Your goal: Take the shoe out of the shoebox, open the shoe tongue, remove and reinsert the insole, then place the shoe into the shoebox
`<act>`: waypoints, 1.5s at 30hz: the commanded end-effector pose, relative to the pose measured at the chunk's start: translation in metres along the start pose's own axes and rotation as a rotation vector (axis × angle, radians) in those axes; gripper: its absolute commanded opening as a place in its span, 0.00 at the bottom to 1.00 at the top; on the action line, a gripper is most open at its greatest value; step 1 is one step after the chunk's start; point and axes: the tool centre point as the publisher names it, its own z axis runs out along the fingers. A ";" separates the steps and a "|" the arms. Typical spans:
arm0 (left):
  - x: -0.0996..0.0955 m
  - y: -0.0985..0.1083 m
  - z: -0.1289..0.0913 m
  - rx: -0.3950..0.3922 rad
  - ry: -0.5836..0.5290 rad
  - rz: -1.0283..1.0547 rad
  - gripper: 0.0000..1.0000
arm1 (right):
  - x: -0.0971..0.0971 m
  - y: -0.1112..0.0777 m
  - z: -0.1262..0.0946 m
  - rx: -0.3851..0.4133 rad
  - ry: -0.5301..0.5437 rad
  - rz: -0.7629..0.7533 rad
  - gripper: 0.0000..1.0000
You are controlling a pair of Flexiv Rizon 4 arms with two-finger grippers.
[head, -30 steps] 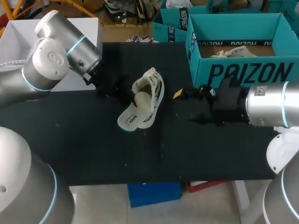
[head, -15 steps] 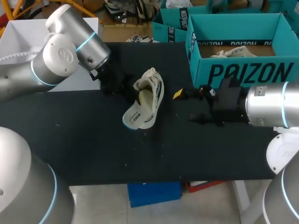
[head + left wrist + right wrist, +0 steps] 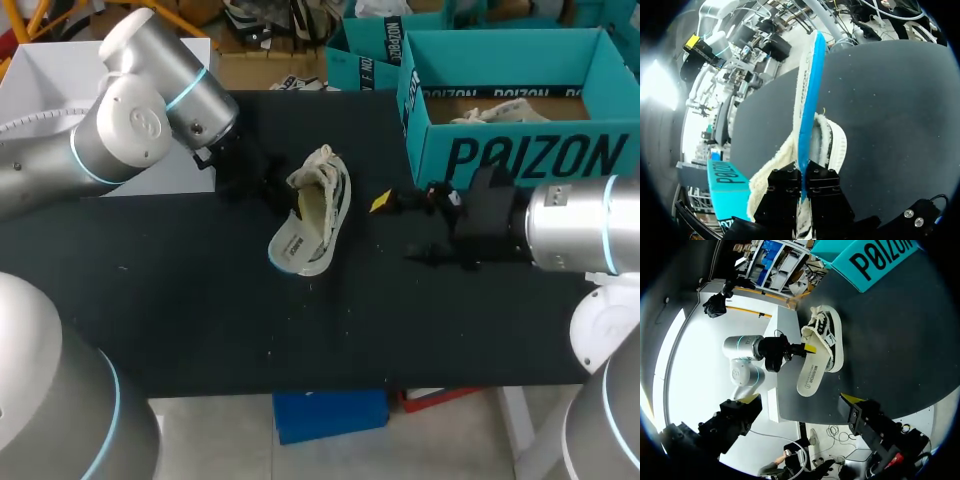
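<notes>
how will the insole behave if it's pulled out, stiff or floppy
Probably springy rather than floppy: pinched on edge by the left tool, the insole runs out nearly straight without drooping. Likely light, since it looks thin. It may tug the shoe along, as part sits inside.

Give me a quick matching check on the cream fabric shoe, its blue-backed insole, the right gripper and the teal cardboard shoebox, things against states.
Things:
1. cream fabric shoe
2. white insole with a blue underside
3. right gripper
4. teal cardboard shoebox

States:
A. open, holding nothing
B. pinched edge-on in the left gripper
C. standing at the far right side of the table
D. lying on the black table between the two grippers

Pairs: 1-D, 2-B, 3-A, 4-C
</notes>
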 end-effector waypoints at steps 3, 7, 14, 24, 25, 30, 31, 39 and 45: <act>0.004 0.013 0.008 -0.005 0.005 -0.019 0.00 | 0.000 0.000 0.000 0.000 -0.002 0.000 1.00; 0.001 0.022 0.010 -0.011 0.008 -0.029 0.00 | 0.000 0.000 0.000 0.000 -0.002 0.000 1.00; -0.009 0.030 0.007 -0.027 -0.005 -0.031 0.00 | 0.000 0.000 0.000 0.000 -0.002 0.000 1.00; -0.004 0.026 0.005 -0.024 0.008 -0.039 0.00 | 0.000 0.000 0.000 0.000 -0.002 0.000 1.00; -0.003 0.024 0.005 -0.022 0.009 -0.040 0.00 | 0.000 0.000 0.000 0.000 -0.002 0.000 1.00; 0.001 0.011 0.001 -0.008 0.011 -0.043 0.24 | 0.000 0.000 0.000 0.000 -0.002 0.000 1.00; 0.002 0.009 0.000 -0.005 0.012 -0.040 0.33 | 0.000 0.000 0.000 0.000 -0.002 0.000 1.00; 0.004 -0.011 -0.008 0.009 0.022 -0.013 0.40 | 0.000 0.000 0.000 0.000 -0.002 0.000 1.00; 0.005 -0.023 -0.007 0.025 0.023 0.007 0.39 | 0.000 0.000 0.000 0.000 -0.002 0.000 1.00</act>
